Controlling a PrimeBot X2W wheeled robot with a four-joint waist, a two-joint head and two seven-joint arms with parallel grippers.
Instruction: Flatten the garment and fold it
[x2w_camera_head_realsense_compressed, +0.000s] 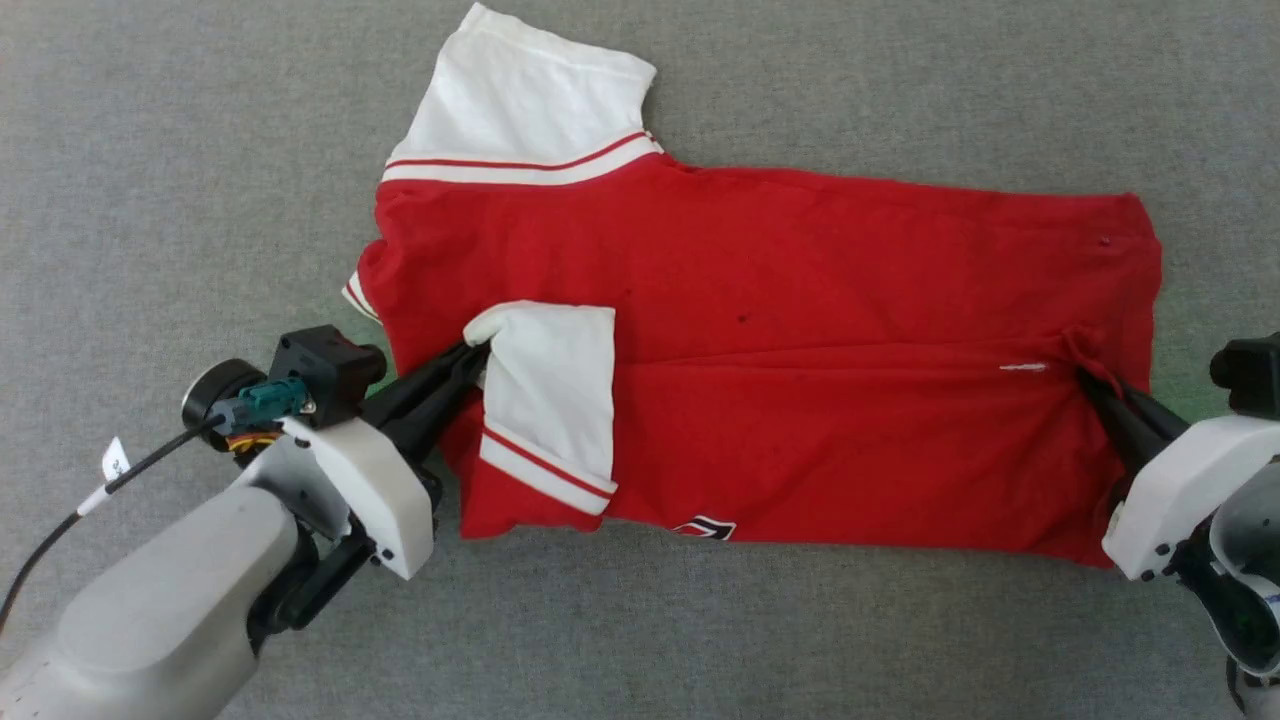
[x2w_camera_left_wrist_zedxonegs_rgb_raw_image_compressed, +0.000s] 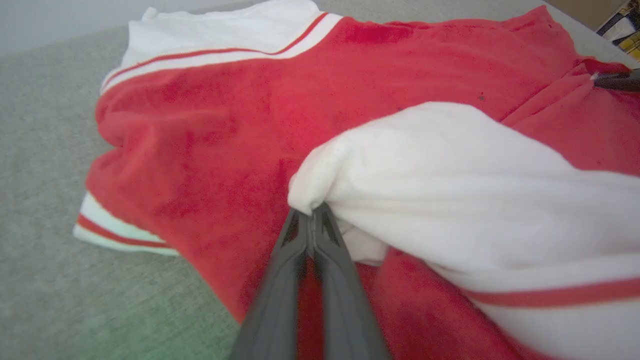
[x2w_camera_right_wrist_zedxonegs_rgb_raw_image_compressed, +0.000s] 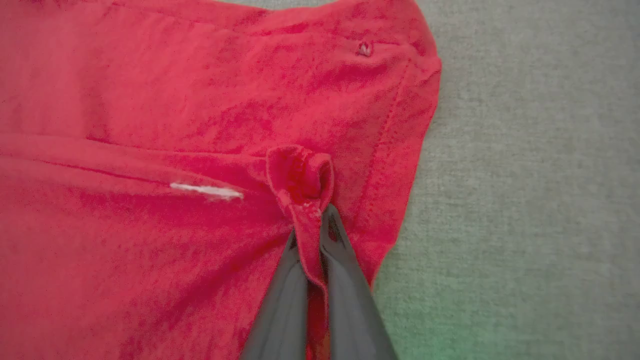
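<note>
Thin red garment lies half folded between both grippers on a grey woven surface.
The left gripper is clamped on the corner of a soft white sleeve folded over the red body; the right gripper pinches a bunched red hem fold. A second white sleeve, stripe-trimmed, lies flat beyond the left gripper.

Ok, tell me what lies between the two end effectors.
In the head view, the thin red short-sleeved jersey: its folded-over edge runs from left end effector to right end effector.
</note>
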